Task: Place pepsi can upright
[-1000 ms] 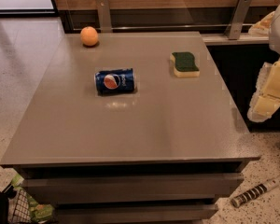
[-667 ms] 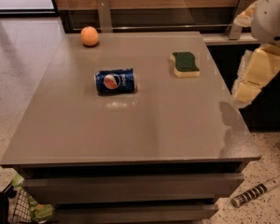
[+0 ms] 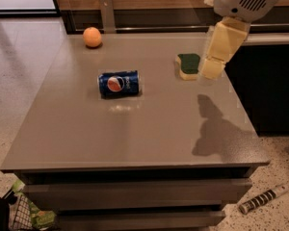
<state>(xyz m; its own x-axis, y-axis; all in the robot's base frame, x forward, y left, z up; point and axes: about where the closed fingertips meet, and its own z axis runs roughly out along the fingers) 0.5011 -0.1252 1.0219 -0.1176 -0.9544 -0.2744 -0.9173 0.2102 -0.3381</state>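
Blue pepsi can (image 3: 119, 83) lying flat on the grey table (image 3: 135, 138), left of centre. Nothing done yet: not gripped, not lifted, not stood up. Long axis from 9 to 3 o'clock, logo facing up; top end unclear. End effector (image 3: 212, 67) aloft at 2 o'clock from it, well apart, just beside green sponge (image 3: 189, 64); jaws wide open.

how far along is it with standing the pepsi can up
Nothing looks done: the pepsi can lies on its side on the table. In hand: the claw hovers near the green sponge, well apart from the can. Left: reach it, grip it, set it upright.
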